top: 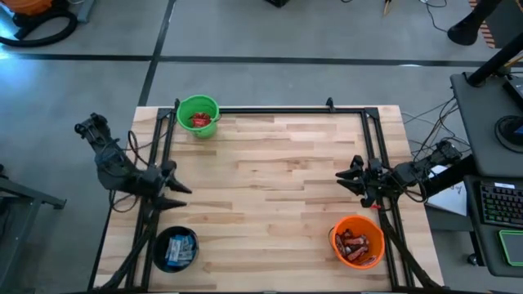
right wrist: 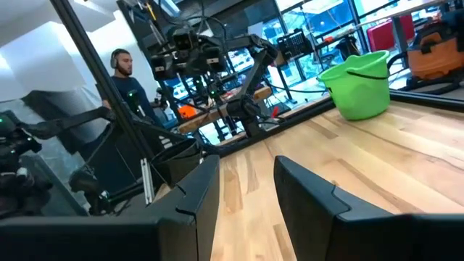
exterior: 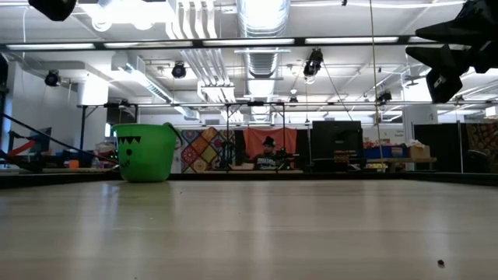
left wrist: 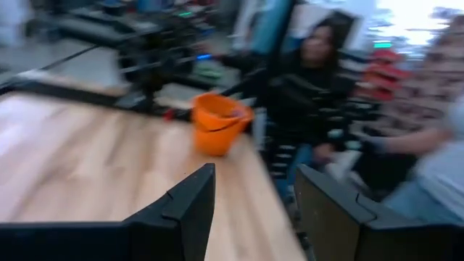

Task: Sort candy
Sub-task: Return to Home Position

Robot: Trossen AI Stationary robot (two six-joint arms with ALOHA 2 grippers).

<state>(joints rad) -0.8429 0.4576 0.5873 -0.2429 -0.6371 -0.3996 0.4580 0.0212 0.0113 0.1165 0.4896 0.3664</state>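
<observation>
Wooden table [top: 278, 188]: red packets [top: 200, 121] lie in the green bucket [top: 186, 106], blue-and-white packets [top: 176, 249] in the black bucket [top: 160, 237], brown bars [top: 354, 245] in the orange bucket [top: 357, 221], all apart from the left gripper [top: 178, 192] and right gripper [top: 345, 178], both released.

The green bucket [exterior: 152, 159] has a black jagged face print, with red packets [top: 200, 120] inside. The black bucket [top: 158, 245] holds blue-and-white packets [top: 177, 249]; the orange bucket [top: 357, 220] holds reddish-brown bars [top: 354, 245]. The table [top: 278, 188] is pale wood in plank stripes, with a black frame [top: 270, 109].
</observation>
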